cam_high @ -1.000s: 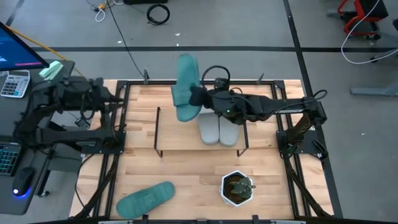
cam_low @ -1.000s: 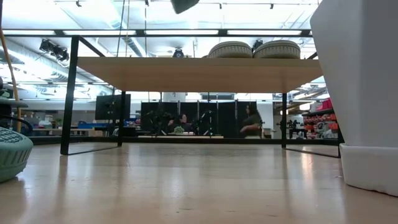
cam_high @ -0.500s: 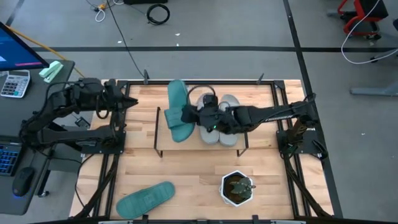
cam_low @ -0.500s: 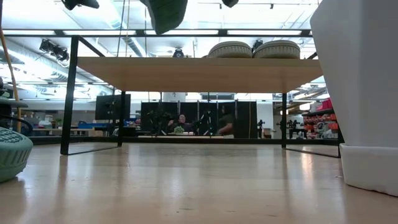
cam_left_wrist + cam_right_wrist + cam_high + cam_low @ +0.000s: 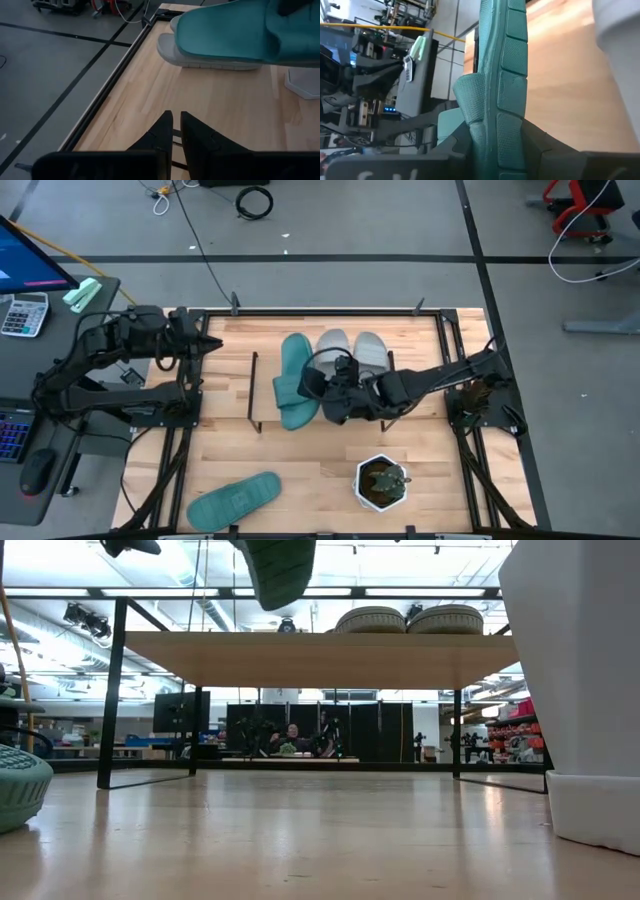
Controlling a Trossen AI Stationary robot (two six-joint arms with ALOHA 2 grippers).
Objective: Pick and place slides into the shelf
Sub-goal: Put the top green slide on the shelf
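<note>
My right gripper [image 5: 318, 385] is shut on one teal-green slide [image 5: 293, 380] above the left part of the shelf [image 5: 268, 412]; this slide also shows at the top of the low view [image 5: 277, 565] and fills the right wrist view [image 5: 502, 75]. Two light grey slides [image 5: 352, 350] lie side by side, soles down, on the shelf's board [image 5: 320, 658]. The other teal slide [image 5: 233, 500] lies flat on the table near its near-left corner. My left gripper [image 5: 205, 343] waits shut over the table's left edge [image 5: 175, 131]. My right gripper pinches the teal slide between its two fingers [image 5: 540, 145], across its thickness beside the strap [image 5: 470, 95]. The fingers come level from the table's right, across the slide's length. The slide is lifted clear above the shelf board and held roughly flat, sole down.
A white hexagonal pot with a small plant [image 5: 381, 482] stands near the table's near edge, right of centre, large in the low view [image 5: 575, 690]. Black frame rails [image 5: 185, 430] border the table. People move in the room behind [image 5: 292, 738].
My right gripper has carried the teal slide from over the table's far edge toward the near edge and downward, to a spot over the shelf left of the grey slides. My left gripper has reached a little toward the right.
</note>
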